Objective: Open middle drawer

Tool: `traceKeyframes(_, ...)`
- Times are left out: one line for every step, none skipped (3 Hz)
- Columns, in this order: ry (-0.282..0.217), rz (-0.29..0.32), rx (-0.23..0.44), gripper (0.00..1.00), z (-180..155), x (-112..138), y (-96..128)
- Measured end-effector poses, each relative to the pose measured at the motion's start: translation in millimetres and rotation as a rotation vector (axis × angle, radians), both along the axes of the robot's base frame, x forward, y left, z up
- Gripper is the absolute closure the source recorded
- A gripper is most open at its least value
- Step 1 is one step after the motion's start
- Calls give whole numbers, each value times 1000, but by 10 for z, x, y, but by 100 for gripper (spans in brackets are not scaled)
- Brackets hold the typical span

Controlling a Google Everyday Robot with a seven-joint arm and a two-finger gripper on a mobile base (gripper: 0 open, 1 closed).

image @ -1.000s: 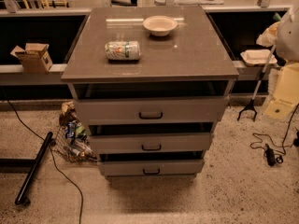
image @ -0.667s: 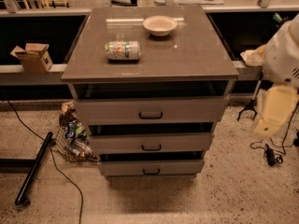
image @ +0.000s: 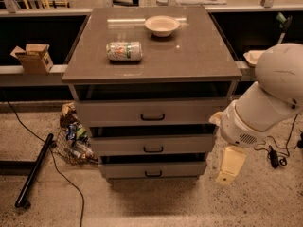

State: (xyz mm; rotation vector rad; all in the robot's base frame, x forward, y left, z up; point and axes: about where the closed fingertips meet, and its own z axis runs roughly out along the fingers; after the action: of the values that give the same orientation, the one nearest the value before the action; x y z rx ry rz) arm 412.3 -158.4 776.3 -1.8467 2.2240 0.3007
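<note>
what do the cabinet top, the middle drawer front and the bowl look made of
Grey cabinet top: glossy laminate or stone, showing light reflections. Grey middle drawer front: probably matte painted metal or laminate, no sheen. Cream round bowl: smooth plastic or ceramic, unclear. The gripper hangs right of the drawers.

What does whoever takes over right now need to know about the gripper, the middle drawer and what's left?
Gripper: hanging off the right side of the cabinet, level with the lower drawers, clear of every handle.
Middle drawer: looks shut, its dark handle untouched.
Done: nothing on the drawer itself.
Left: bring the gripper to the middle handle, grasp it, pull out.
Can and bowl sit on top, out of the way.
</note>
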Motion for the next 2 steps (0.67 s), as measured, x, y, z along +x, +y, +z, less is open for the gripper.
traceKeyframes(0,0,0,0,0,0,0)
traceKeyframes(2,22,-23,0,-278,72,45)
